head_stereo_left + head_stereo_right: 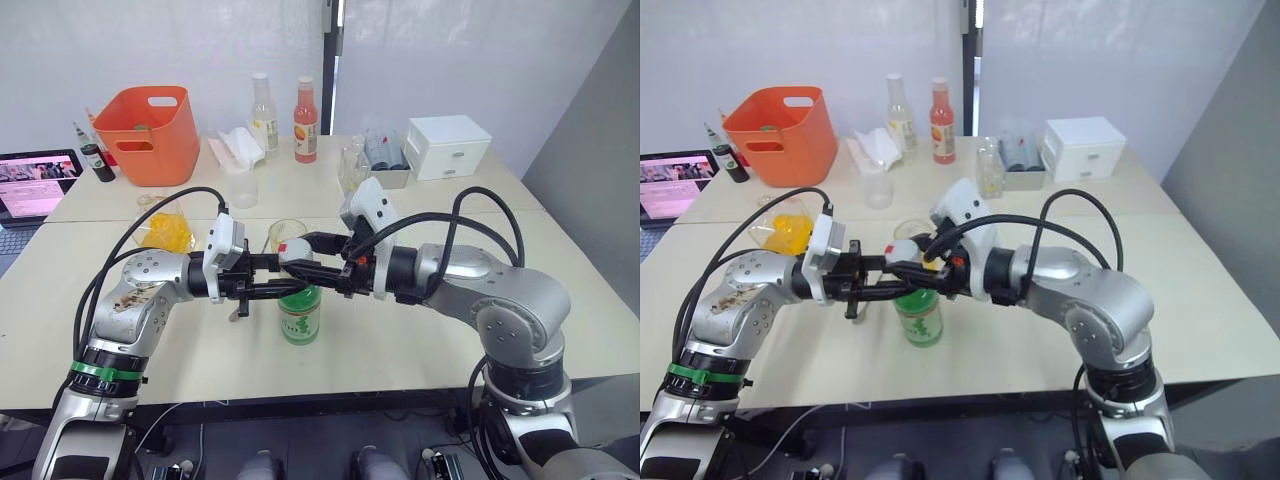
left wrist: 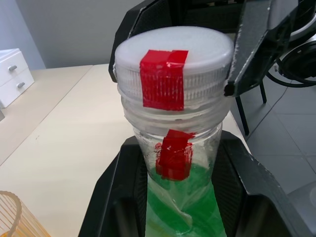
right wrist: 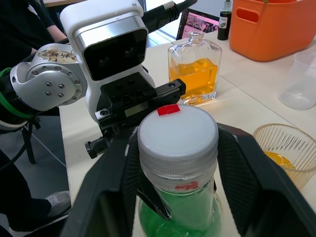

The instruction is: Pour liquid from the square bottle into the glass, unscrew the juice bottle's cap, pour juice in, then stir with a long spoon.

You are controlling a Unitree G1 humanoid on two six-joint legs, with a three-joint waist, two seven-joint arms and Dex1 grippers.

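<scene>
The juice bottle (image 1: 300,315) stands upright on the table between the 2 grippers, its green liquid filling the lower body. The left gripper (image 1: 283,278) reaches in from the left and its 2 black fingers are clamped on the bottle's neck, just under the cap (image 3: 177,139). The right gripper (image 1: 312,258) comes from the opposite side, slightly higher, and its 2 fingers are closed around the white cap, 1 on each side of it. A strip of red tape runs over the cap's edge and a second red strip sits on the neck just below it.

Just behind the bottle, past the fingertips of both grippers, stands the glass (image 1: 287,235), a ribbed clear tumbler with a little orange-yellow liquid at the bottom. Beyond the left gripper's wrist, further to the left, the square bottle (image 3: 194,69) rests on the table, about half full of orange-yellow liquid, no stopper in place.

The surface is a pale beige table (image 1: 420,340) made of 2 tops butted together, set against white walls. At the far side, well away from both grippers, sit an orange plastic tub (image 1: 148,134), a slim bottle with pale yellow liquid (image 1: 264,118), a slim bottle with red liquid (image 1: 305,122), a cloudy plastic cup (image 1: 241,185) and a small white drawer box (image 1: 447,146). A laptop (image 1: 35,186) lies open at the far left, with a small dark bottle (image 1: 98,160) beside the tub.
</scene>
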